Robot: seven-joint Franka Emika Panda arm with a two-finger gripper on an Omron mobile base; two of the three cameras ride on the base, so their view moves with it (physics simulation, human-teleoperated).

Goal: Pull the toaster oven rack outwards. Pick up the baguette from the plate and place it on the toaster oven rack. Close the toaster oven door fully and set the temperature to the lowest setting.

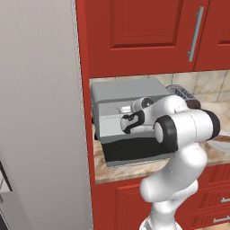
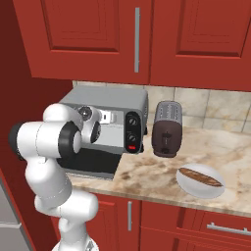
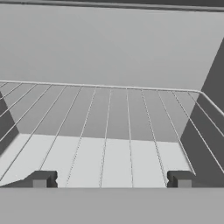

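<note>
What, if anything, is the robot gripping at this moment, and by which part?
Nothing. The gripper reaches into the oven with its jaws wide apart over the rack, closed on no wire. The baguette lies on its plate.

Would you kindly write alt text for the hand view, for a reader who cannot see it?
The open tool looks into the toaster oven, its two dark fingertips apart at the bottom, low over the front of the light-grey wire toaster oven rack. The rack's thin wires run back toward the plain grey rear wall; nothing lies on it.
</note>
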